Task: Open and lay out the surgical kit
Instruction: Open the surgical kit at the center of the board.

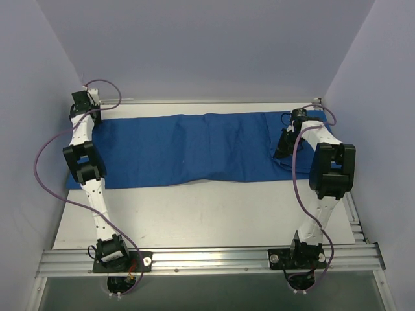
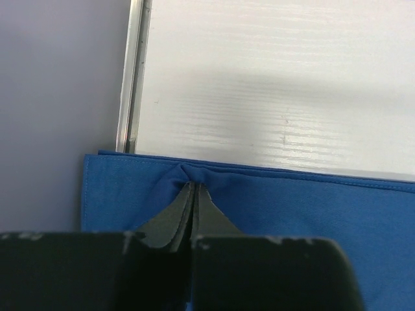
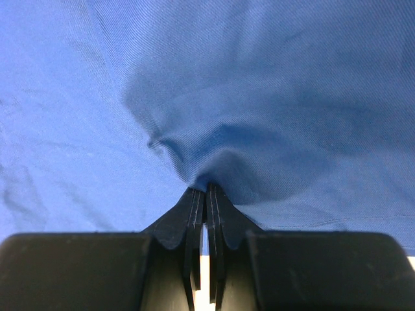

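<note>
Across the far part of the table (image 1: 194,214) lies the blue cloth (image 1: 194,149), spread out long and wrinkly. My left tool (image 2: 193,187) pinches its edge tight by the left corner. My right tool (image 3: 206,186) pinches a fold tight at the right end.

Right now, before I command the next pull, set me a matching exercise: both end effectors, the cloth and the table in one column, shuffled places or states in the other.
Things:
1. left end effector
2. right end effector
3. blue cloth wrap
4. table

Places or states:
A. white, with a metal rail along its near edge
B. shut on a pucker at the cloth's right end
C. wrinkled, lying in a long band across the table's far half
D. shut on the cloth's hemmed edge near its left end

Pairs: 1-D, 2-B, 3-C, 4-A.
</note>
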